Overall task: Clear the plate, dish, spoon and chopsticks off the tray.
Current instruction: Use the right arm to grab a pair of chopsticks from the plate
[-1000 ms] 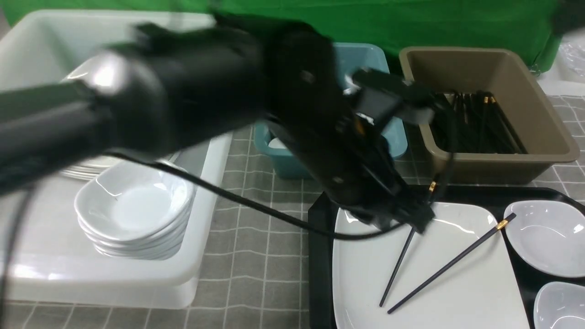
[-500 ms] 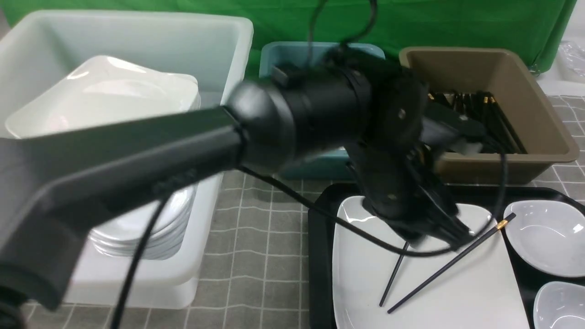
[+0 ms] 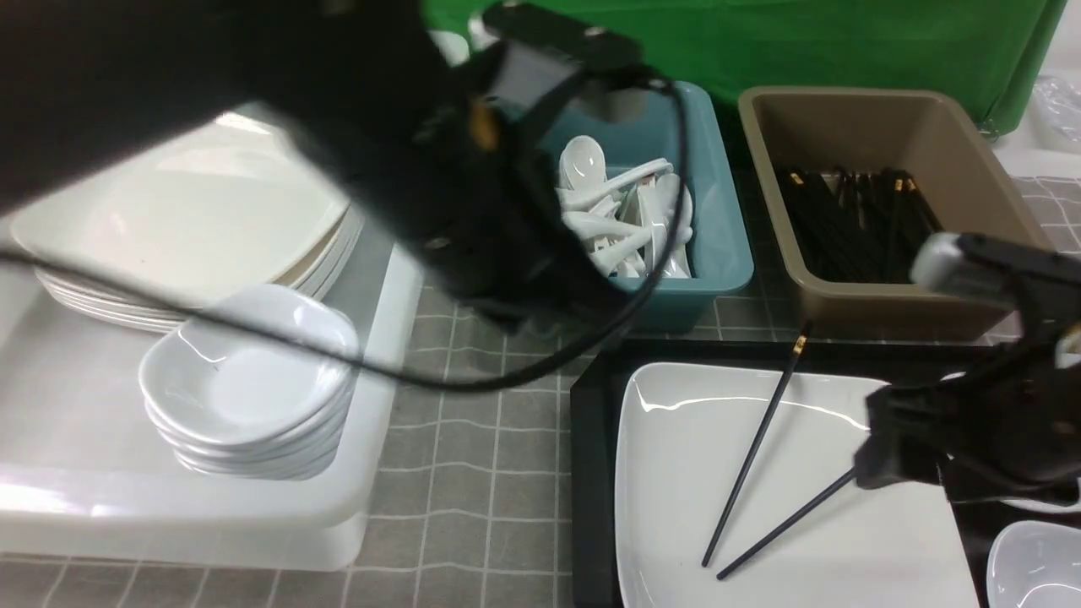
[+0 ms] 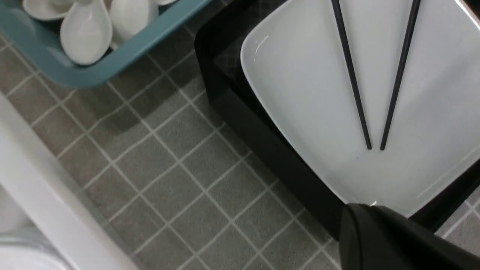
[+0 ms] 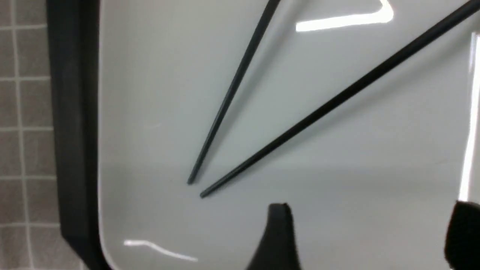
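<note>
Left arm (image 3: 279,101), bulky black jointed tube, is stretching from the near left up across the middle, badly blurred. Its wrist is tipping downward. Left gripper (image 4: 362,221), black two-finger clamp, is showing in its wrist view as one dark tip only, jaws pressed together, nothing held. Right arm (image 3: 1005,414), same black build with a silvery-grey joint on top, is sitting low at the right edge, pointing left. Right gripper (image 5: 369,228) is hanging with its black fingers (image 5: 279,228) spread wide, nothing between them.
</note>
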You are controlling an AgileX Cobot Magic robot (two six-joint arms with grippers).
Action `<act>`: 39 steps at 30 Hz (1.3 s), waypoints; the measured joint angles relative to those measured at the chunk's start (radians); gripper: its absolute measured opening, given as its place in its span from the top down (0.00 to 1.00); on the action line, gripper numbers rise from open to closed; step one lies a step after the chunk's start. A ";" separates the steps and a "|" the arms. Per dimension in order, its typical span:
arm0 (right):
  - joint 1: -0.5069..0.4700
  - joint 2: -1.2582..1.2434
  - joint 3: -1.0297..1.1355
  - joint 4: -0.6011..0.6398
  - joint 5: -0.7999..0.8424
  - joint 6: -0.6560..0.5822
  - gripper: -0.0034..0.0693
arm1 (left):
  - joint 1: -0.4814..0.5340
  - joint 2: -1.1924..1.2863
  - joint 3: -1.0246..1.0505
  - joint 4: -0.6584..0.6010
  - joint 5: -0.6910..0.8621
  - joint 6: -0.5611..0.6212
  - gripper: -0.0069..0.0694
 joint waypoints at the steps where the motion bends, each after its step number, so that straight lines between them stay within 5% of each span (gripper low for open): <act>1: 0.000 0.007 0.000 0.001 -0.004 0.000 0.12 | 0.000 -0.007 0.009 0.000 -0.003 0.000 0.90; 13: 0.000 0.298 -0.042 0.008 -0.224 0.018 0.10 | 0.000 -0.309 0.324 -0.023 -0.033 -0.001 0.90; 33: 0.008 0.476 -0.259 0.011 -0.229 0.018 0.14 | 0.000 -0.323 0.332 -0.008 -0.004 -0.024 0.90; 39: 0.013 0.491 -0.264 0.008 -0.224 0.022 0.32 | 0.000 -0.323 0.333 -0.007 -0.004 -0.024 0.90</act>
